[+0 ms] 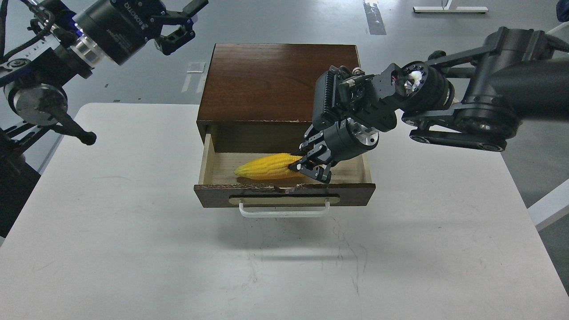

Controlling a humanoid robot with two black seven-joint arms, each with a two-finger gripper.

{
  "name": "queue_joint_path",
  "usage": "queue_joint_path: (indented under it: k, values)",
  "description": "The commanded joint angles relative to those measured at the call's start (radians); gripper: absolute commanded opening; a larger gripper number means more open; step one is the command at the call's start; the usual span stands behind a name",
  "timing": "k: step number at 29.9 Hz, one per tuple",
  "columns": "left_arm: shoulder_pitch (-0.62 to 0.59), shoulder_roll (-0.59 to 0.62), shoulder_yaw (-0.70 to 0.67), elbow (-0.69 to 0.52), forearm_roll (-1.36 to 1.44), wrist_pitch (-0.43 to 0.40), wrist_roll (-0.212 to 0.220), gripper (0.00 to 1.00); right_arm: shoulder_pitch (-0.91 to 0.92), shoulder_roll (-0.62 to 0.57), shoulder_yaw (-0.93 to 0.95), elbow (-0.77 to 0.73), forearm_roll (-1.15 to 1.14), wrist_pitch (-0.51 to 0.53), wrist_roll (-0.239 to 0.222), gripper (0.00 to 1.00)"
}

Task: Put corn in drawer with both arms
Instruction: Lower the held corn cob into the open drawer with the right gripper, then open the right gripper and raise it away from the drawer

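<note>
The yellow corn (266,166) lies lengthwise inside the open drawer (284,195), low near its pale wood floor, tapered end pointing left. My right gripper (310,168) is shut on the corn's thick right end and reaches down into the drawer from the right. My left gripper (180,22) is open and empty, held high at the upper left, well away from the drawer. The drawer is pulled out of its dark brown cabinet (278,80), with its white bar handle (284,212) facing me.
The cabinet stands at the back middle of the white table (133,244). The right arm's black links (466,102) stretch over the table's right back corner. The left arm's elbow (40,106) hangs over the left back corner.
</note>
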Motion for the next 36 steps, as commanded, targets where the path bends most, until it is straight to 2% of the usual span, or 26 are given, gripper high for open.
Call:
queue_joint_path:
  k: [1,2,5,7,9,26,28,31,36]
  values:
    - [0.003,0.0,0.0,0.0,0.0,0.0,-0.002,0.99,-0.003,-0.003,0.0,0.001,0.0,0.0,0.0,0.33]
    - [0.005,0.0,0.0,0.0,0.0,0.0,-0.002,0.99,-0.003,-0.003,0.0,0.001,0.0,0.0,0.0,0.34]
    - [0.008,0.0,0.0,0.0,0.0,0.0,-0.002,0.99,-0.003,-0.006,0.0,0.001,0.002,0.0,0.0,0.46]
    - [0.008,0.0,0.0,0.0,0.0,0.0,-0.002,0.99,-0.003,-0.011,0.0,0.003,0.002,0.0,0.0,0.59]
    - [0.008,0.0,0.0,0.0,0.0,0.0,-0.002,0.99,-0.003,-0.014,0.0,0.003,0.002,0.0,0.0,0.63]
    - [0.008,-0.001,-0.015,0.0,0.0,0.0,0.001,0.99,0.06,-0.078,0.037,0.026,0.039,-0.006,0.0,0.75]
    - [0.008,-0.001,-0.015,0.0,0.0,0.0,0.001,0.99,0.083,-0.104,0.067,0.03,0.098,-0.006,0.0,0.78]
    - [0.008,-0.003,-0.015,0.0,0.0,0.0,0.0,0.99,0.095,-0.141,0.121,0.027,0.227,-0.006,0.0,0.94]
    - [0.018,-0.006,-0.015,0.0,0.0,0.0,-0.002,0.99,0.071,-0.25,0.216,0.016,0.572,-0.006,0.0,0.98]
